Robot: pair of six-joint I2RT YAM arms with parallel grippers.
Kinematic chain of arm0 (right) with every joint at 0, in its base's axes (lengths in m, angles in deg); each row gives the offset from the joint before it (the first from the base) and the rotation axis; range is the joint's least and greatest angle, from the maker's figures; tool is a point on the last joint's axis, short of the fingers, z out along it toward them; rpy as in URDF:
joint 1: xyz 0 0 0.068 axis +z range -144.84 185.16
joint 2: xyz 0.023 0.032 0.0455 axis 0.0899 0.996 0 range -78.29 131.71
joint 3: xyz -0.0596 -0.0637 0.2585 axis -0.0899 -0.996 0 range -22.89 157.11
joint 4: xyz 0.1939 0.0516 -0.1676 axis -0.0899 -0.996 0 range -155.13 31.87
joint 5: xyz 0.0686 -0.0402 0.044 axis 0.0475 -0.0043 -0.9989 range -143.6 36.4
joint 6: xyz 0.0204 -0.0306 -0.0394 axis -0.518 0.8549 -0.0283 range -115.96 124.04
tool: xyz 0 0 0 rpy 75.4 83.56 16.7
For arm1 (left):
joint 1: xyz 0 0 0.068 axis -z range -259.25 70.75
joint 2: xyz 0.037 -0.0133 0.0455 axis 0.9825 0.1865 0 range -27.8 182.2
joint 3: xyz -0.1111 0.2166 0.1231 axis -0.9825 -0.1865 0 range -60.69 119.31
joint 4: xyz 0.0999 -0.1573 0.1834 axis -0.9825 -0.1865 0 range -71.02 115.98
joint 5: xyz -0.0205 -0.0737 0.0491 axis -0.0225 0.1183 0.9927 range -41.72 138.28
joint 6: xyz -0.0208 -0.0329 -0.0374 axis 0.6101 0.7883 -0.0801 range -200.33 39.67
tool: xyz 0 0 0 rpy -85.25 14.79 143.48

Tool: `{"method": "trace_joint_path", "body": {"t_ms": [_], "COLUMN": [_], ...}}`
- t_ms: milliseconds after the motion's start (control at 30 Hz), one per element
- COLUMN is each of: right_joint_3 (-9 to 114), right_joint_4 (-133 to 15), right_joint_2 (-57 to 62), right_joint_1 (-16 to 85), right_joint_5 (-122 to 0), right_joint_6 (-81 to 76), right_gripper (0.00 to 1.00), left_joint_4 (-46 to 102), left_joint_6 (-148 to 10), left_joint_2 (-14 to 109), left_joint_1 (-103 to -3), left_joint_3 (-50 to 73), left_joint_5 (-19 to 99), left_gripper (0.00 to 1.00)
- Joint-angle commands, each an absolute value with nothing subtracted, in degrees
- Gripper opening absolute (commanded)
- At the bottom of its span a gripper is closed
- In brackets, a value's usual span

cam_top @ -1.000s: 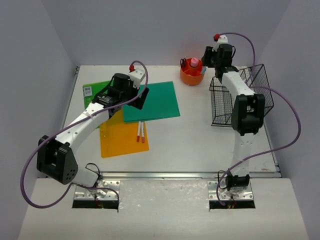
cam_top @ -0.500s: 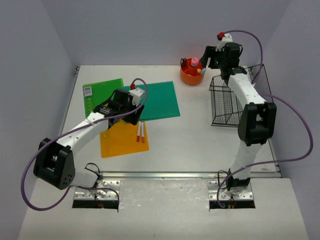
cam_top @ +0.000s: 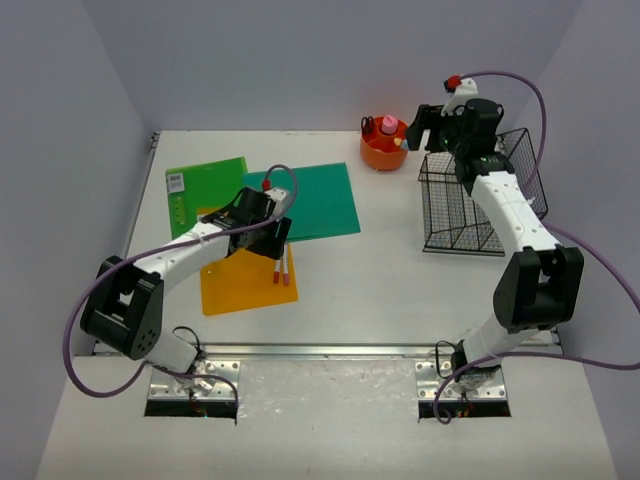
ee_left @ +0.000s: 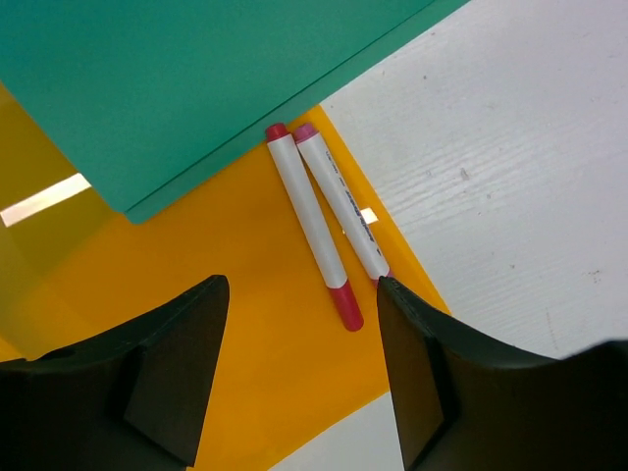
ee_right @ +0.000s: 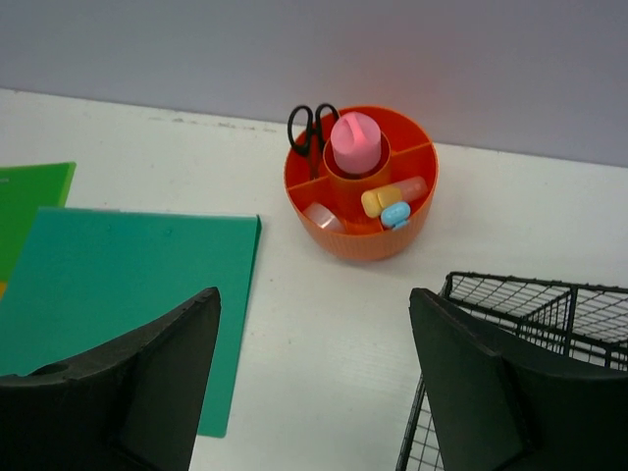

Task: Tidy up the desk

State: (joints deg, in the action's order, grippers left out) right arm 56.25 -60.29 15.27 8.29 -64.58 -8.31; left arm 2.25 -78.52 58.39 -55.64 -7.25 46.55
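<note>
Left arm, change: since a second ago it has pulled back from over the teal folder [cam_top: 315, 200] toward the near side; it now hangs above the two markers [cam_top: 281, 268].
Left gripper [ee_left: 302, 294]: claw narrower than a second ago but still spread, nothing between the fingers; the markers lie below the gap, untouched.
Right arm, change: the elbow has swung right and near; the wrist sits further right, over the far end of the wire basket [cam_top: 480, 200].
Right gripper [ee_right: 314, 304]: claw wider than before, spread and empty, facing the orange caddy [cam_top: 383, 148].
Unchanged: folders, markers, caddy and basket lie where they did.
Markers: two white barrels side by side, with a narrow gap between them, on the right edge of the orange folder [cam_top: 235, 285], just near of the teal folder's edge.
Folders: the teal one overlaps the orange one; the green folder [cam_top: 205, 185] is far left.
Caddy: far side, holds black scissors [ee_right: 312, 126] and a pink-topped item [ee_right: 355, 142].
Desk [cam_top: 400, 290]: flat white top, metal rail [cam_top: 330, 350] along its near edge.
Room: pale lavender walls [cam_top: 300, 60] left, far and right.
</note>
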Motion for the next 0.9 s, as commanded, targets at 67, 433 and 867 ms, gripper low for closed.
{"method": "trace_joint_path", "body": {"t_ms": [67,433,867], "right_joint_3": [55.72,55.81,53.46], "right_joint_4": [-60.95,-61.73,-59.67], "right_joint_2": [12.73,12.15,10.53], "right_joint_1": [8.49,8.41,9.47], "right_joint_5": [-63.32,-62.69,-67.58], "right_joint_6": [-6.24,-5.63,-3.94], "right_gripper": [0.78,0.78,0.77], "left_joint_4": [3.8,4.0,1.39], "left_joint_6": [-72.42,-71.4,-70.76], "left_joint_2": [64.37,70.53,73.04], "left_joint_1": [-55.17,-55.17,-55.23], "left_joint_3": [-4.72,-2.86,-1.26], "left_joint_5": [50.22,50.39,55.81], "left_gripper": [0.5,0.47,0.04]}}
